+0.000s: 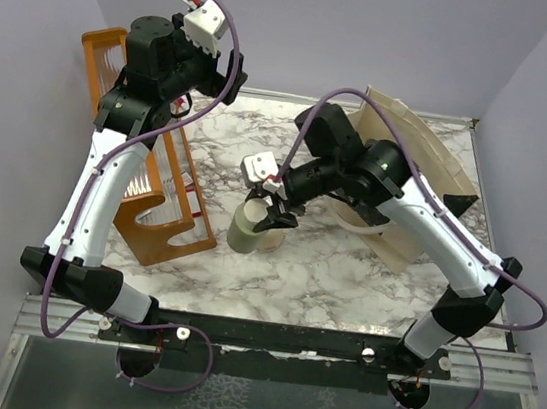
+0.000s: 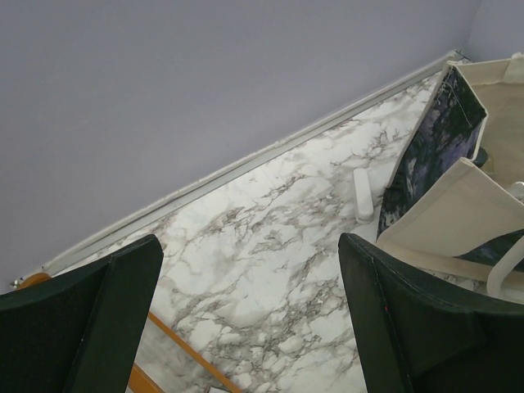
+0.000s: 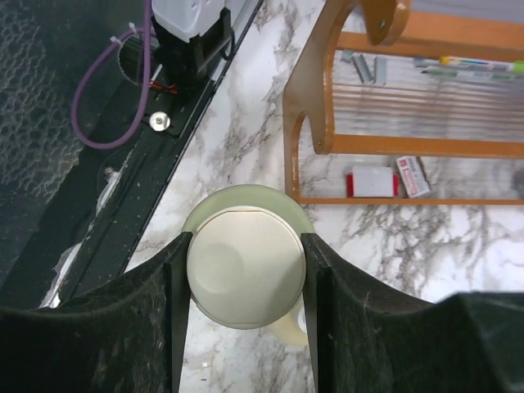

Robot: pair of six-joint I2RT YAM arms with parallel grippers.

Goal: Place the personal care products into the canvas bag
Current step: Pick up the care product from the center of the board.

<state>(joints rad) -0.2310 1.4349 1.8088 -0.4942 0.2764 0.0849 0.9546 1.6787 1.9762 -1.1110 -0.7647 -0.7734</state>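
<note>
Overhead plus two close wrist views

Lilac walls (image 1: 307, 27), white grey-veined marble tabletop (image 1: 335, 273), even light

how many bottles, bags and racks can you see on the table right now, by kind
olive-grey bottle: 1
beige bottle: 1
canvas bag: 1
orange wooden rack: 1
total: 4

An orange wooden rack (image 1: 170, 239) stands at the left of the marble table (image 1: 334, 278); a small red-and-white box (image 3: 370, 182) lies within its frame.
</note>
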